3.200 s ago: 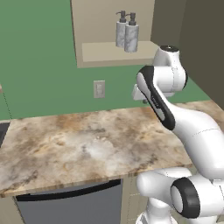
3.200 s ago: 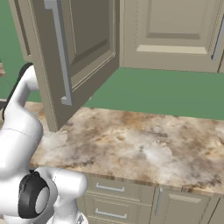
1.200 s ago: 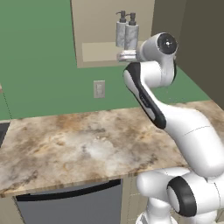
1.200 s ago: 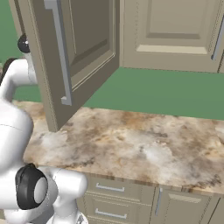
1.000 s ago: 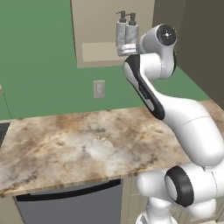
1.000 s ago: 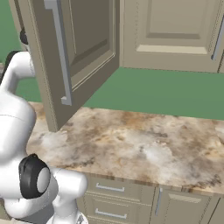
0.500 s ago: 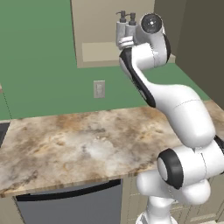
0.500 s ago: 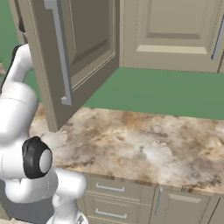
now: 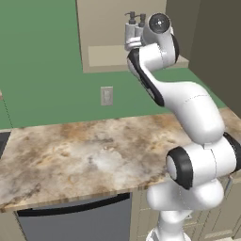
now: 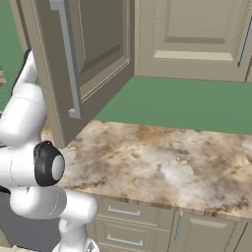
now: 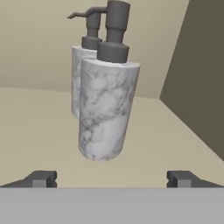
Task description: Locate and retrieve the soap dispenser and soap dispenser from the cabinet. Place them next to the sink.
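Now, end effector (image 11: 111,179): fingers spread apart, low in frame, gripping nothing.
Near soap dispenser (image 11: 106,109): frame centre, upright on cabinet shelf (image 11: 39,131).
Far soap dispenser (image 11: 86,52): just behind, partly hidden.

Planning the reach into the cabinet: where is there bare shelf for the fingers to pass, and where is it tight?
Bare shelf board lies left of the near soap dispenser, and more lies between it and the cabinet's side wall. It is tight behind: the far soap dispenser stands close against the near one.
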